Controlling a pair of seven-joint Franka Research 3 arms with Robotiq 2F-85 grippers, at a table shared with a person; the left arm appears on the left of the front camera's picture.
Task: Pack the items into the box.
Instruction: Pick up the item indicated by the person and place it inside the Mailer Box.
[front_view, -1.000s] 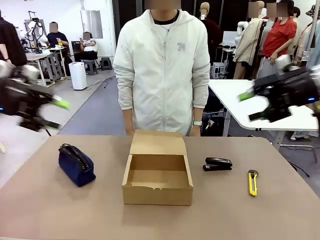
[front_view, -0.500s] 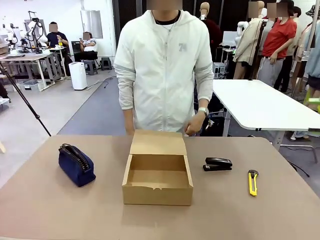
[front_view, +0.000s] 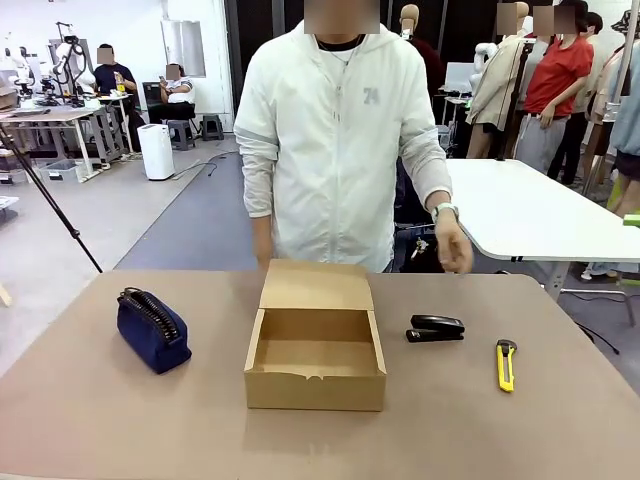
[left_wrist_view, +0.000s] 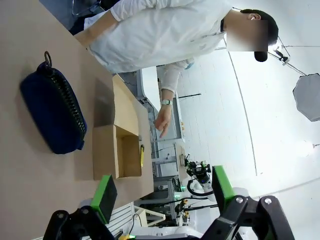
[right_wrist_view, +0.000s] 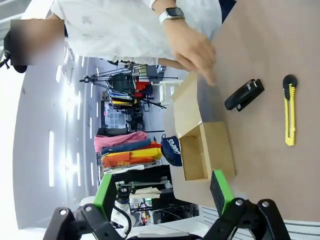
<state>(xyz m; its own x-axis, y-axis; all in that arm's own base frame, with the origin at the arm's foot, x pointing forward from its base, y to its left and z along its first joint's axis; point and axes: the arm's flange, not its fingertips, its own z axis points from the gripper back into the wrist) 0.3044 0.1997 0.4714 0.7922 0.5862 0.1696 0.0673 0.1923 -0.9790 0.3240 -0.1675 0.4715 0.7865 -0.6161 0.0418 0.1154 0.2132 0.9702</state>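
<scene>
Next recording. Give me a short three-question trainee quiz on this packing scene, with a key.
1. True or false: the black stapler already lies inside the cardboard box.
2. Which thing lies on the table to the robot's left of the box? A) the navy zippered pouch B) the yellow utility knife C) the stapler
3. Fill in: the left gripper and the right gripper both stand ___, holding nothing.

Key: 1 false; 2 A; 3 open.
</scene>
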